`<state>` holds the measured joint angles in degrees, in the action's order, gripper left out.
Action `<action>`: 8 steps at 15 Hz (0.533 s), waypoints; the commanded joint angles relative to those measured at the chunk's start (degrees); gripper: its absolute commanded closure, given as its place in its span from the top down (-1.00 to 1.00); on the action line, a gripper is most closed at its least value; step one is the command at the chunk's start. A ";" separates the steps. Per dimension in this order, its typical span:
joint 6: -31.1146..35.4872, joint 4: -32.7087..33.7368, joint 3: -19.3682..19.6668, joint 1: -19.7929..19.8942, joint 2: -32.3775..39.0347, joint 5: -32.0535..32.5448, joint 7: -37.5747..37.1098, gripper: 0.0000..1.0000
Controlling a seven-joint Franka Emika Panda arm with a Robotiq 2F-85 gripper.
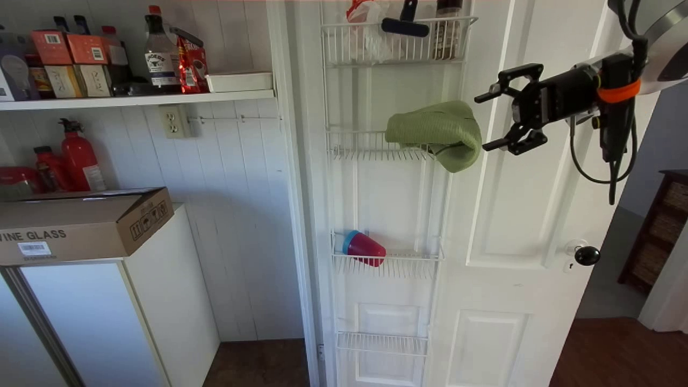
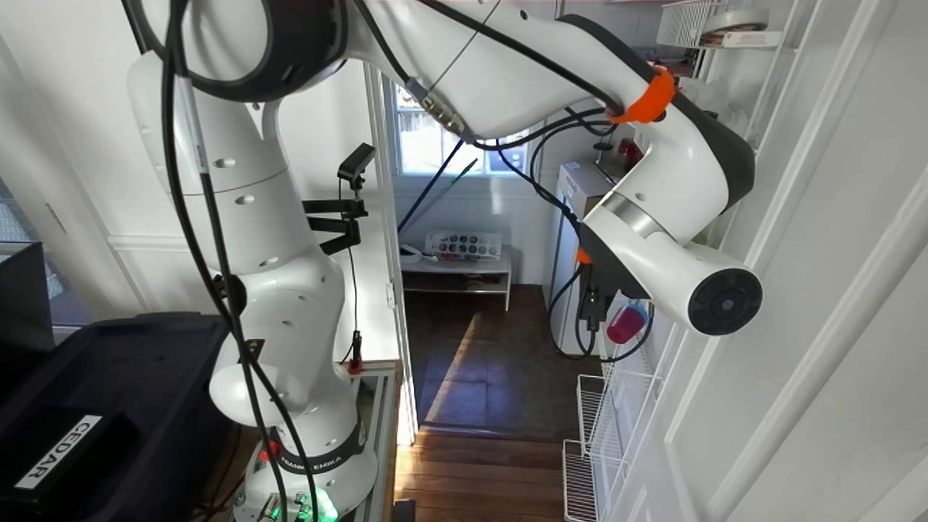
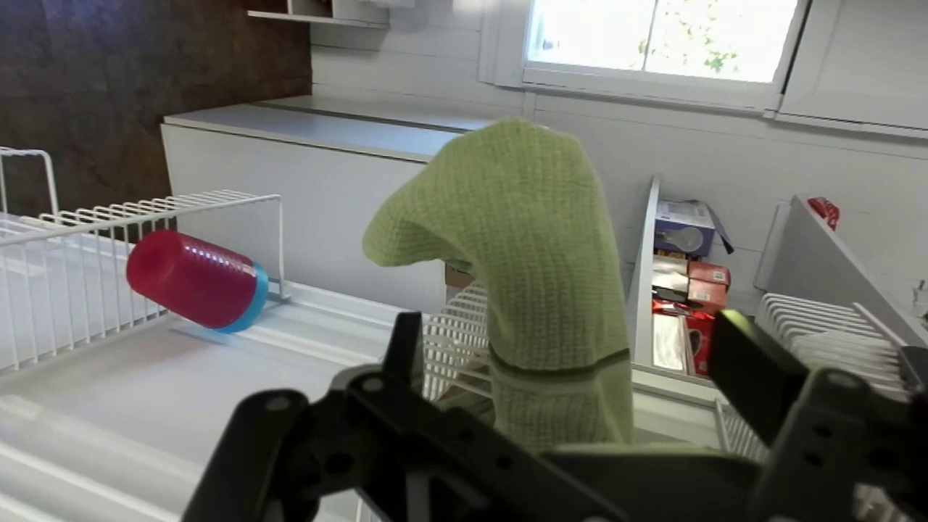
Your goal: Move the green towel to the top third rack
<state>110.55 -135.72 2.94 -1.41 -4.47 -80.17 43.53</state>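
Just ahead of the widely spread tool (image 1: pixel 482 122) lies the green towel (image 1: pixel 430 126).

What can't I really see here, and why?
Top of the white bag: cut off by the edge in an exterior view.
Fine print on the bottle label: too small in an exterior view.
Inside the red cup: its wall hides it in the wrist view.
Part of the rack: behind the green towel in an exterior view.

This seems to be a home pantry: in an exterior view, a wall shelf (image 1: pixel 236 97) at ten o'clock carries a bottle (image 1: pixel 161 64), a wine-glass carton (image 1: pixel 80 228) lies at nine, and a panelled door (image 1: pixel 508 215) at three bears a wire rack (image 1: pixel 411 258).
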 commanded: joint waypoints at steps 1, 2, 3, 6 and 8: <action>-0.97 1.87 -1.03 0.60 1.94 -4.53 0.30 1.00; -0.43 2.15 -1.15 0.57 2.32 -5.84 0.66 1.00; 0.14 2.59 -1.37 0.48 2.88 -6.90 0.85 0.85; 0.59 3.97 -1.91 0.25 4.89 -7.98 0.64 0.17; 1.53 4.63 -2.18 0.21 5.89 -7.53 0.19 -0.12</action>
<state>110.68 -132.98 1.80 -1.41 -0.84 -86.28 43.63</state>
